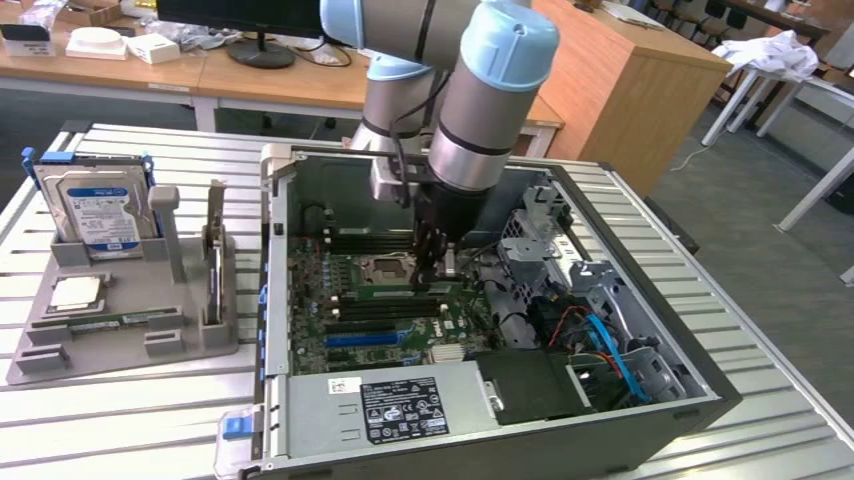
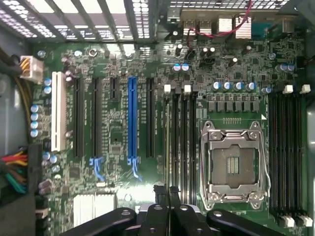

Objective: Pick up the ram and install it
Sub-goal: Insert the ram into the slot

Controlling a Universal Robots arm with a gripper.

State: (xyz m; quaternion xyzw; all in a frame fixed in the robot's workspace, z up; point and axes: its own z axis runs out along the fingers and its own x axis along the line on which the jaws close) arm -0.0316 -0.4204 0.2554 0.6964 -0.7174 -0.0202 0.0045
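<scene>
The arm (image 1: 461, 110) is reached steeply down into the open metal computer case (image 1: 641, 300). The claw (image 2: 167, 194) is closed on the thin ram (image 2: 167, 147), held edge-on over the green motherboard (image 2: 118, 123).

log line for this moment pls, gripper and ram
gripper: shut on ram | ram: held edge-on over motherboard memory slots beside cpu socket | seated: cannot tell
</scene>
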